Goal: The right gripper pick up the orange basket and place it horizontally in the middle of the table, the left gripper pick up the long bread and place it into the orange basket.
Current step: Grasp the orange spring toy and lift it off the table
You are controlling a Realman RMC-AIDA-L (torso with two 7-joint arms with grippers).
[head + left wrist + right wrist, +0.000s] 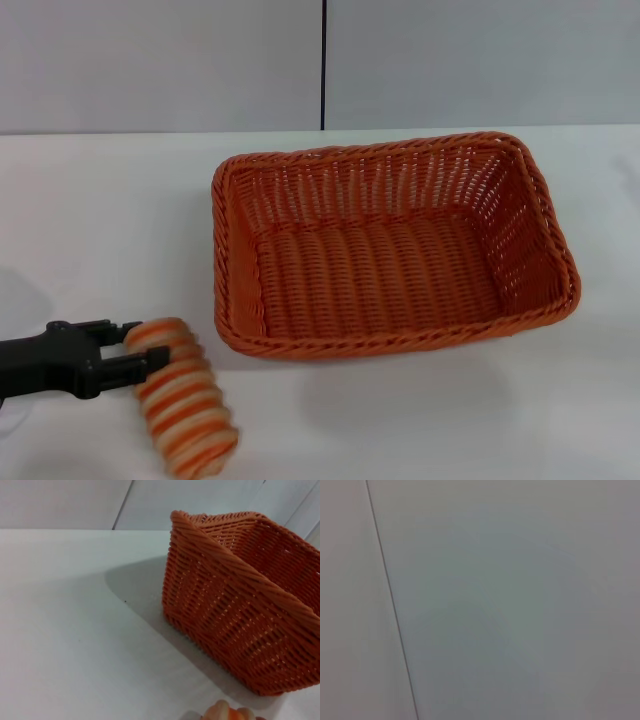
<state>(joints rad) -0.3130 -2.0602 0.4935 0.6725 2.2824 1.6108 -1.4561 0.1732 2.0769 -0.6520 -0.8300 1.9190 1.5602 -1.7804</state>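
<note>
Left gripper (148, 352): low at the near left of the head view, its two short black fingers closing on the upper end of the long bread, one finger on each side of the loaf.
Long bread (182, 395): striped orange and cream, lying near the front left of the table, just beside the basket's near left corner but apart from it; whether it rests on the surface or is slightly raised I cannot tell. A sliver of it shows at the edge of the left wrist view.
Table (90, 220): plain white, meeting a grey wall behind.
Orange basket (395, 250): standing in the middle of the table with its long side across, upright, nothing inside.
Right gripper: not in view; its wrist camera shows only grey wall with a dark seam, so its fingers cannot be judged.
Step in hand: basket placement looks done; the bread pick-up is under way.
Next move: likely lift the loaf above the braided rim, carry it rightward over the basket floor, lower and release.
</note>
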